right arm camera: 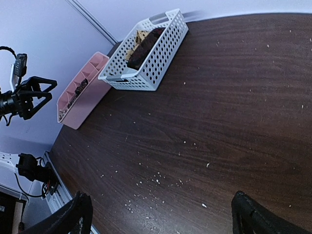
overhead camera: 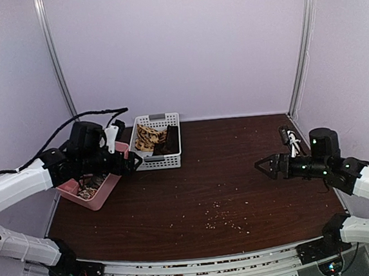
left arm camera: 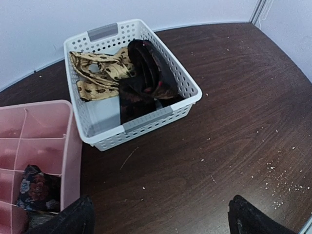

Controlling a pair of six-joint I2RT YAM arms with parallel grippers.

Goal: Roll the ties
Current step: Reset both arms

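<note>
Left claw hangs spread and empty by the pink tray, facing the white basket; right claw is also spread and empty, well apart over the desk's right side. Floral tie sits bundled in a tray compartment and looks done; tan tie and dark brown tie lie crumpled in the basket, touching. Step in hand, I'd judge: fetching the next tie, so the left claw must reach in, pinch one free of the other, and lay it flat for rolling.
</note>
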